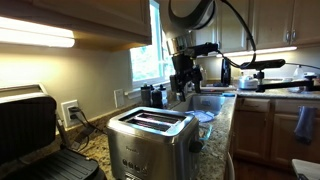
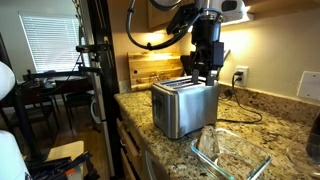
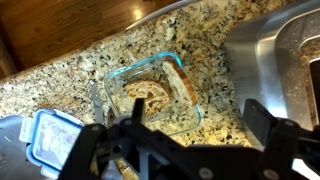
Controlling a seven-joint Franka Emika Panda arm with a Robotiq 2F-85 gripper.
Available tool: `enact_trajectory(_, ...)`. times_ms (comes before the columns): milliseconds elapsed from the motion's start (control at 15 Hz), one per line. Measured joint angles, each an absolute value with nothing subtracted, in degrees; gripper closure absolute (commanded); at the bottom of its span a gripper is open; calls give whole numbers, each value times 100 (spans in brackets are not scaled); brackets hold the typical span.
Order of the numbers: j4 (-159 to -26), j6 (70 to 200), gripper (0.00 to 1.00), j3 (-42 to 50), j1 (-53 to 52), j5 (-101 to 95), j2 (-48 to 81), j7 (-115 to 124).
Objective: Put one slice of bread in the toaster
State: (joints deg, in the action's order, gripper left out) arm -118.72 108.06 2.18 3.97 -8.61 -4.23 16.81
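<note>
Exterior view: my hand, a black two-fingered gripper, hangs over the back of the surface w/ fingers spread wide and nothing in it. The boxy brushed-steel toaster w/ two long dark top slots sits nearer the camera, both slots empty. A black hinged contact grill stands close by to one side.

Exterior view: the hand is above and just behind the toaster, not touching it. The speckled granite surface drops off at an edge near the toaster's base.

Wrist view: below me lies a clear square glass dish holding two tan bread slices, one flat and one propped against the dish wall. The toaster is just beside it, and a blue-rimmed clear lid lies near the opposite side.

The step, as I judge it, is fetching one slice. I'd come straight down w/ one finger on each side of a single slice, pinch lightly so it doesn't crush, and lift clear of the dish wall before swinging to a slot. There's open room above, but it's tight betw. the dish rim and the toaster's side.
</note>
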Motion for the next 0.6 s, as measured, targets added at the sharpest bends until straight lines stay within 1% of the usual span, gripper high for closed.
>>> enact_trajectory(600,-12042,11340,0,198,384,-858,-437,1681)
